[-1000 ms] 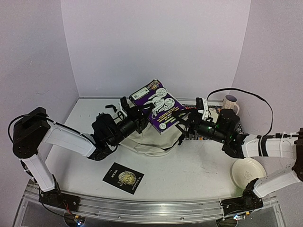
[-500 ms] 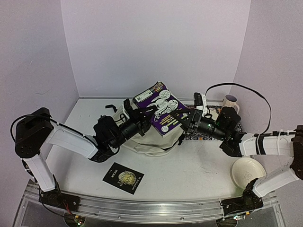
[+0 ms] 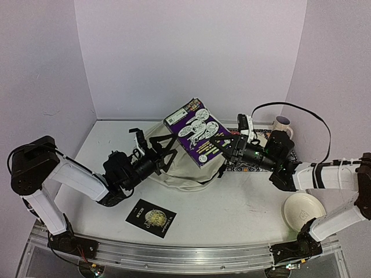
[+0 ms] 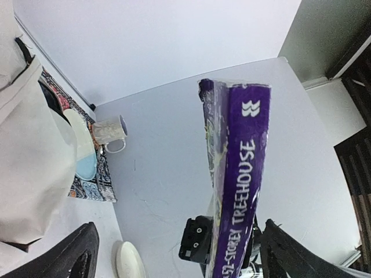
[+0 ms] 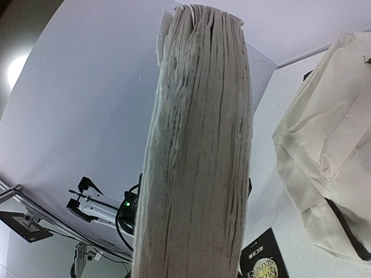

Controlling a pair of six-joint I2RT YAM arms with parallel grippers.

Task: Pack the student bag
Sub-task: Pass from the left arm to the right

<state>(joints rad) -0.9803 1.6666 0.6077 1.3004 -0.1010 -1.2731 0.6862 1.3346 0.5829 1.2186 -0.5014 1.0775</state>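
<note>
Now | right claw (image 3: 225, 146) pinches purple book (image 3: 197, 130) aloft over student bag (image 3: 185, 174), for loading | left claw (image 3: 167, 149) wide, empty

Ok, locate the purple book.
Top view, centre: the purple book is up over the student bag, in the right gripper; the open left gripper is beside it.

Robot test cell, laboratory type: identified by a white table (image 3: 232, 202) enclosed on three sides by plain pale panels (image 3: 191, 52), at whose near edge a left arm (image 3: 75, 174) and a right arm (image 3: 324, 176) (both white-and-black, cabled) are bolted to an aluminium rail (image 3: 185, 255).
</note>
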